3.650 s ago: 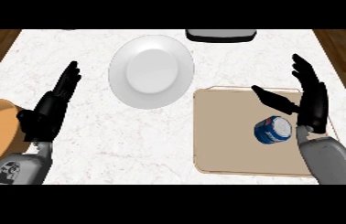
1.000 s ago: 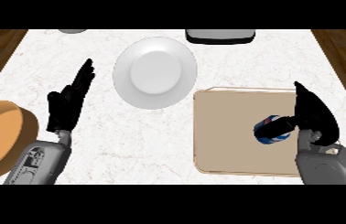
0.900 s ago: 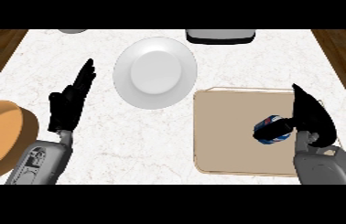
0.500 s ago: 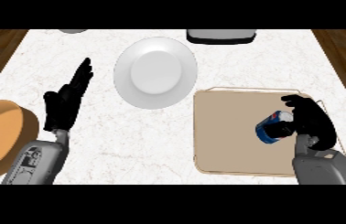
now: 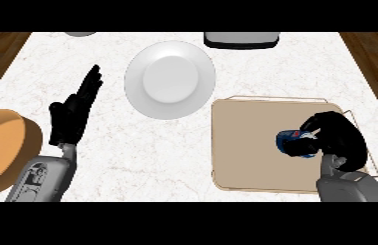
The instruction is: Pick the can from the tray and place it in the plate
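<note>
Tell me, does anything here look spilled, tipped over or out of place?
Nothing stands out. The can is on the tray with the right hand curled round it, the plate lies bare, and the left hand rests open.

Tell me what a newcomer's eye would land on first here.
First, the right hand curled round the blue can on the tan tray at the view's right. Next, the white plate standing bare on the marble counter, up and to the left of the tray. The left hand rests open at the left, fingers up.
</note>
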